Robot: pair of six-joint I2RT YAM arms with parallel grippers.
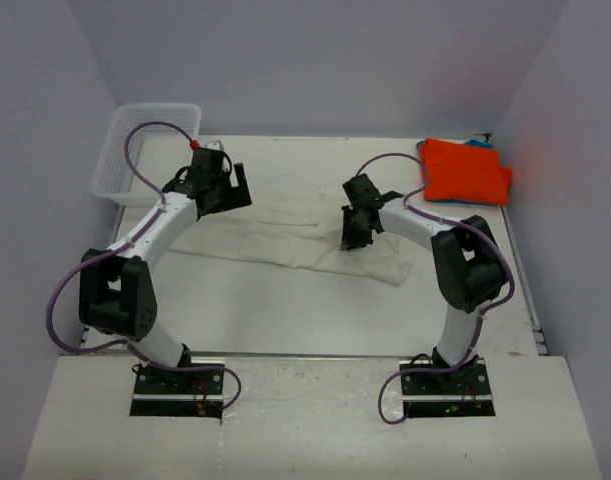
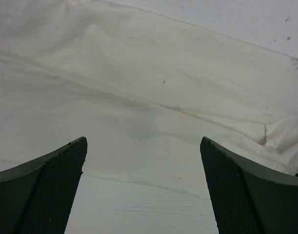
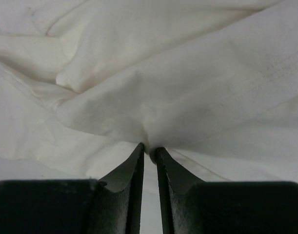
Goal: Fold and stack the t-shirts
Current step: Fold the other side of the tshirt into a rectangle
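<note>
A cream t-shirt (image 1: 295,235) lies crumpled in a long strip across the middle of the table. My right gripper (image 1: 353,238) is shut on a fold of the cream t-shirt (image 3: 188,97), pinching cloth at its fingertips (image 3: 149,150). My left gripper (image 1: 220,190) is open over the shirt's left end; the cream cloth (image 2: 139,97) lies flat beyond its spread fingers (image 2: 56,185), with nothing between them. A folded orange t-shirt (image 1: 463,170) rests at the back right, with a blue t-shirt edge (image 1: 477,143) showing behind it.
A white mesh basket (image 1: 145,150) stands at the back left corner, just behind the left arm. White walls close in the table on three sides. Bare tabletop (image 1: 285,310) lies in front of the shirt.
</note>
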